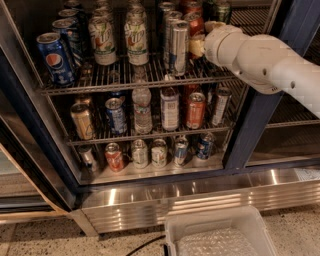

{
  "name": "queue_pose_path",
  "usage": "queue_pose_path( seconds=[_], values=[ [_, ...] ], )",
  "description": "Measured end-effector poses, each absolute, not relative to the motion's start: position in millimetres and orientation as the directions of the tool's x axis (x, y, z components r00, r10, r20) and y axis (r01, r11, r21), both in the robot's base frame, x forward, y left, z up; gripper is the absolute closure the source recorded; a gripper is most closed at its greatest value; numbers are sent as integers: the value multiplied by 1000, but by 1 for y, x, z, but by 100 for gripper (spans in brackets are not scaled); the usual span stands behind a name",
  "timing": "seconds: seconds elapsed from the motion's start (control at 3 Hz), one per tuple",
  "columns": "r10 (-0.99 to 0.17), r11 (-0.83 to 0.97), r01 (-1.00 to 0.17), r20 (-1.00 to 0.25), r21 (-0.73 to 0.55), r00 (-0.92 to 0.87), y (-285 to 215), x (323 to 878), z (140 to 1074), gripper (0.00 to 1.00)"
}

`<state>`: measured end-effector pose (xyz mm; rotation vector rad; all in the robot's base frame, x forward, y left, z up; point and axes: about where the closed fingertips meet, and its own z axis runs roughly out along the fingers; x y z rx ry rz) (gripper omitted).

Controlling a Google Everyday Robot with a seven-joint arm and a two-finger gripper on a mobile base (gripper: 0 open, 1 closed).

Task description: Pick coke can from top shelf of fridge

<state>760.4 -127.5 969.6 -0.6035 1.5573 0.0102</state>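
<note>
The fridge (248,131) stands open with its wire shelves full of cans and bottles. At the right end of the top shelf (116,78), a red coke can (194,23) stands just behind a slim silver-and-blue can (178,44). My white arm comes in from the right, and my gripper (198,46) sits low in front of the coke can, right beside the slim can. A gripper finger hides the lower part of the coke can. A second red can (190,6) stands further back in the same row.
Further left on the top shelf are green-and-white cans (136,40) and blue Pepsi cans (56,57). The middle shelf holds a water bottle (142,109) and assorted cans. A clear plastic bin (220,235) sits on the floor below the steel base.
</note>
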Motion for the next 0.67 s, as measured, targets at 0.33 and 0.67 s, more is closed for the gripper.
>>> queue_pose_path(
  seconds=[0.33, 0.67],
  values=[
    [-365, 856, -377, -930, -354, 45, -127, 760, 970, 50],
    [-370, 855, -373, -928, -359, 44, -132, 758, 970, 50]
  ],
)
